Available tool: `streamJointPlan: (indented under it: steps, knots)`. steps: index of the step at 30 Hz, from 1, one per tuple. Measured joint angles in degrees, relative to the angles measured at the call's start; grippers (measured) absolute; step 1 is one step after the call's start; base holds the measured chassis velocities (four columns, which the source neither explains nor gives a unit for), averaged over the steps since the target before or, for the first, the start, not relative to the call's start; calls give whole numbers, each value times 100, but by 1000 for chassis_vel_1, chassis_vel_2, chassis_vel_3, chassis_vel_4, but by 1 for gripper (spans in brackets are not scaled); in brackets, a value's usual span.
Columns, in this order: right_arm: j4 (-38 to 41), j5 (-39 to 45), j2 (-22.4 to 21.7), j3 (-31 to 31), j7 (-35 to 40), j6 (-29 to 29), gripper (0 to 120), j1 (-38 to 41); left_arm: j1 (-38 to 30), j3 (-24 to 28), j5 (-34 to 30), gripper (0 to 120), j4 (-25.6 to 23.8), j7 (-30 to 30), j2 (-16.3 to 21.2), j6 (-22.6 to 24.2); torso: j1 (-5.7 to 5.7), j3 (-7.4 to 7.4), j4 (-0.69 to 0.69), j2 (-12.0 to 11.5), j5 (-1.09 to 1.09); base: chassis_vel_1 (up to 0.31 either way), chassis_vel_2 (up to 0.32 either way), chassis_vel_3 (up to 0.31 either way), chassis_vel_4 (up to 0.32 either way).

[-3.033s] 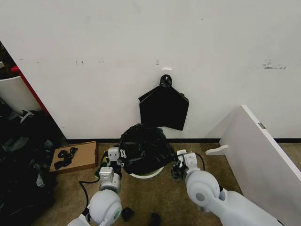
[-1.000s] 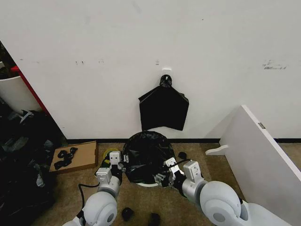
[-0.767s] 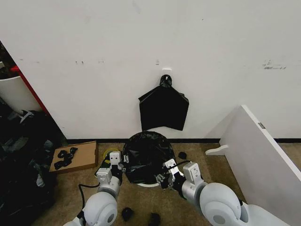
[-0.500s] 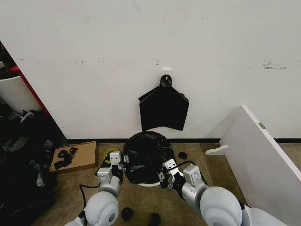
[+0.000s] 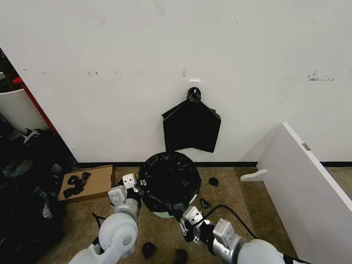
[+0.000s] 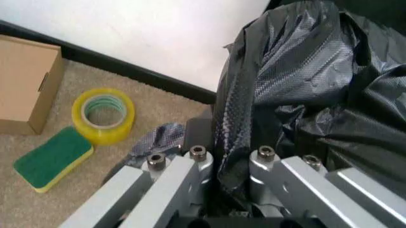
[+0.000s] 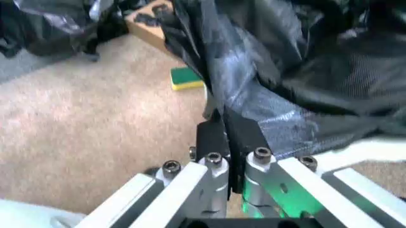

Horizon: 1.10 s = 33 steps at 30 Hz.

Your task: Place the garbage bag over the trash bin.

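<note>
Bag draped over bin — both grippers gripping film.
Left gripper [image 6: 225,164] at 9 o'clock, right gripper [image 7: 229,142] at 5 o'clock, each pinching the garbage bag [image 5: 169,180] — spreading it over the trash bin [image 5: 160,213].

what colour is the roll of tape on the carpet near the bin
Yellow with a greenish core: the round tape roll shows best in the left wrist view.

Glossy blk garbage bag [image 5: 169,180], yellow tape roll [image 6: 104,115], green/yellow sponge [image 6: 53,157].

The garbage bag [image 5: 169,179] drapes the trash bin [image 5: 160,213] between both tools, a cardboard box [image 5: 88,183] to its left.
</note>
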Motion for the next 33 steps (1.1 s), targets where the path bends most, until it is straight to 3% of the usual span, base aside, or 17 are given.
streamJointPlan:
  steps: [11, 22, 33]
  knots:
    - [-592, -17, -115, -46, -63, -214, 0, 126, -85, -61, -575, 3, -94, -158, 147, 34, 0, 0, -1, 0, 0, 0, 0, 0, 0]
    - [-1030, 169, 64, 1, 128, -355, 0, 217, 31, -73, -1114, 3, -395, -185, 165, 162, 0, 0, 0, 0, 0, 0, 0, 0, 0]
    - [-1234, -161, 94, 42, 93, -239, 0, 89, 53, -106, -1235, 3, -450, -196, 214, 188, 0, 0, 0, 0, 0, 0, 0, 0, 0]
